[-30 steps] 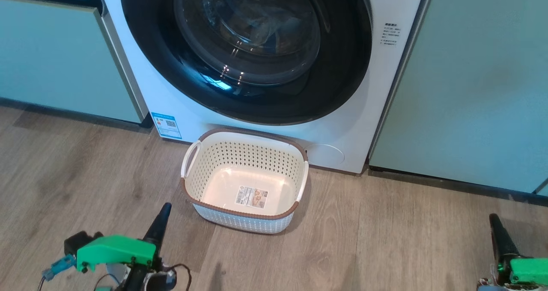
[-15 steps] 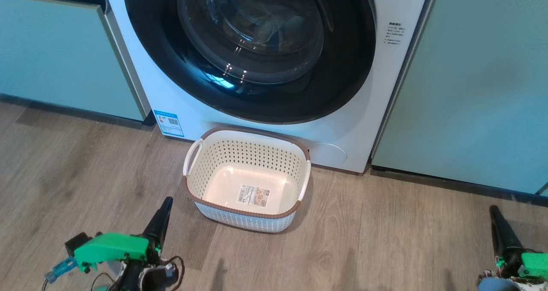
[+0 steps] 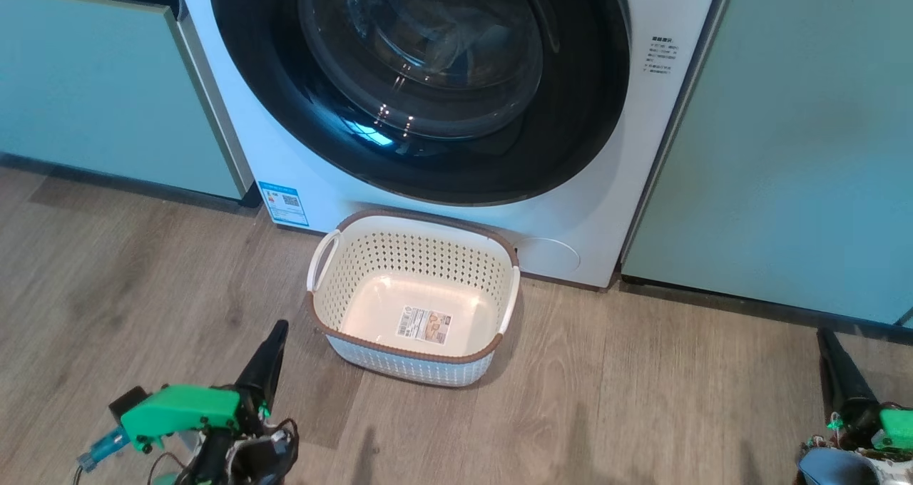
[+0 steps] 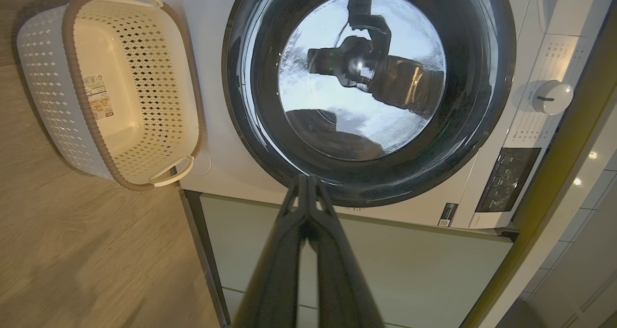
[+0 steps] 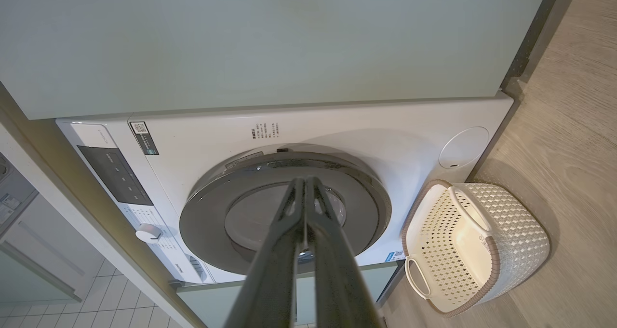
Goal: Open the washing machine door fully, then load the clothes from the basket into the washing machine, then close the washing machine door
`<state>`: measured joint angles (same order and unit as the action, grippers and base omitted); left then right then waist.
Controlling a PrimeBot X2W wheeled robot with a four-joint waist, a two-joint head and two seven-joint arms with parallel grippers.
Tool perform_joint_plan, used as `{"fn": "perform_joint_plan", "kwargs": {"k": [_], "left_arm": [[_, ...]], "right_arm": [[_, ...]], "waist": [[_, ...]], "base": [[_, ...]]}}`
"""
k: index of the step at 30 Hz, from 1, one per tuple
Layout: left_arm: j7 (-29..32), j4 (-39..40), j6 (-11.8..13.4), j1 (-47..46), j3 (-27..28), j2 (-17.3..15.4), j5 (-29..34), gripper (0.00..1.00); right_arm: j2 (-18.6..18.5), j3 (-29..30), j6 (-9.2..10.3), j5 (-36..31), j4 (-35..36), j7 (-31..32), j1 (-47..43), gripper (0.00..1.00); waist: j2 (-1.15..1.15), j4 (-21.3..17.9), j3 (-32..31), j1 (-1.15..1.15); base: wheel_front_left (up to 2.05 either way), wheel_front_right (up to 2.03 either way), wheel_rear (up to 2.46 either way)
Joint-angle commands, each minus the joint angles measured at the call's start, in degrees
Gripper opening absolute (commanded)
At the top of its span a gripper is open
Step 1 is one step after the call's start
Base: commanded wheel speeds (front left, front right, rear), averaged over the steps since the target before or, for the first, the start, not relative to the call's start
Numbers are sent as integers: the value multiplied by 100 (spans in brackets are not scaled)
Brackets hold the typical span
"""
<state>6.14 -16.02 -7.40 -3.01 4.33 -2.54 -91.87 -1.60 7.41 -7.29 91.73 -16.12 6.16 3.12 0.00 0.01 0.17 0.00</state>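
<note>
The washing machine (image 3: 592, 207) stands white between pale green cabinets. Its round black-rimmed door (image 3: 570, 135) stands slightly ajar, also seen as the door (image 4: 482, 101) and the door (image 5: 212, 217). A pale crumpled shape shows dimly behind the glass; I cannot tell whether it is the clothes. The cream basket (image 3: 406, 353) sits on the floor right before the machine, holding just its floor label. My left gripper (image 3: 277, 332) is shut, low at the left near the basket's front left corner. My right gripper (image 3: 827, 339) is shut at the far lower right. Nothing is between either pair of fingers.
Pale green cabinet panels flank the machine, one on the left (image 3: 93, 93) and one on the right (image 3: 799, 150). Wooden floor (image 3: 642, 399) stretches between me and the machine. A blue label sticker (image 3: 284, 203) sits low on the front. The control panel (image 4: 506, 178) and a white knob (image 4: 552, 97) lie above the door.
The head view has shifted slightly, so machine and basket sit a little further right and higher in the picture. Both grippers stay shut and low.
</note>
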Motion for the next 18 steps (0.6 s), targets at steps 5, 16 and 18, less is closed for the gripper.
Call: {"fn": "perform_joint_plan", "kwargs": {"k": [5,16,18], "left_arm": [[37,197,-9,-320,220,-33,-28,0],[36,197,-9,-320,220,-33,-28,0],[36,197,-9,-320,220,-33,-28,0]], "right_arm": [[-128,-88,-20,43,208,33,308,0],[-128,-89,-20,43,208,33,308,0],[-128,-89,-20,43,208,33,308,0]], "waist": [[0,-1,0,0],[0,-1,0,0],[0,-1,0,0]], "base": [[0,0,0],[0,0,0],[0,0,0]]}}
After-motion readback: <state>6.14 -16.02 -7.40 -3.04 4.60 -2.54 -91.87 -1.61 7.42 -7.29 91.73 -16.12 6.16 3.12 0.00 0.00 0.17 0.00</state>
